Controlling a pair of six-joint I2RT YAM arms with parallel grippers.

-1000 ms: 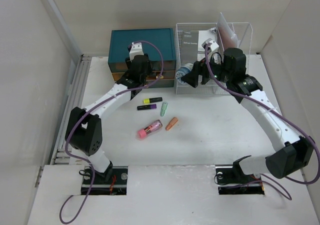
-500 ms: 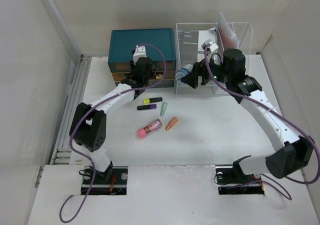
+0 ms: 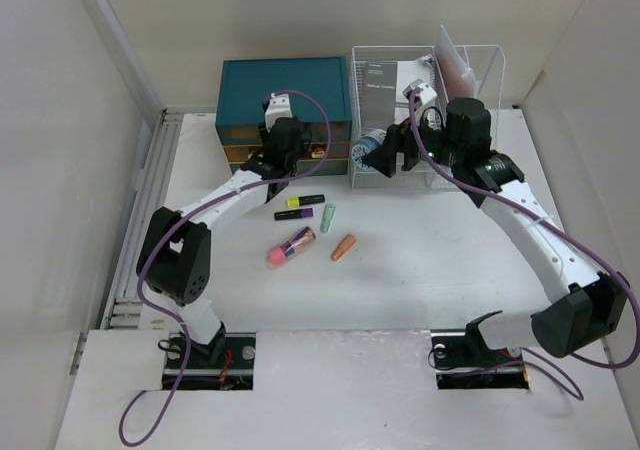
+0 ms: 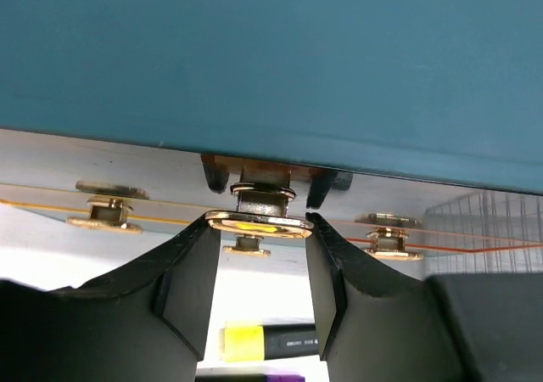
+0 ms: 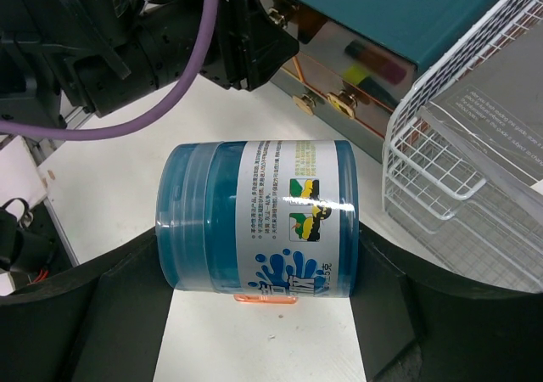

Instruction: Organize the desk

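Observation:
A teal drawer box [image 3: 285, 90] stands at the back of the desk. My left gripper [image 3: 283, 155] is at its front; in the left wrist view the fingers [image 4: 191, 280] press both ends of a gold drawer handle [image 4: 259, 223], so the left gripper [image 4: 259, 233] is shut on it. My right gripper [image 3: 378, 155] is shut on a blue jar [image 3: 370, 148], held on its side above the desk beside the wire tray [image 3: 480, 65]. The right wrist view shows the jar [image 5: 254, 216] filling the gap between the jaws of the right gripper [image 5: 259, 259].
Several highlighters lie mid-desk: yellow-capped [image 3: 305, 201], purple-capped [image 3: 293, 213], green [image 3: 327, 218], orange [image 3: 343, 247] and pink [image 3: 290, 246]. The wire tray holds papers [image 3: 380, 73]. Walls close in on both sides.
The left gripper moved slightly down at the drawer front. The pink highlighter moved up-left and turned. The right arm with the jar has barely moved.

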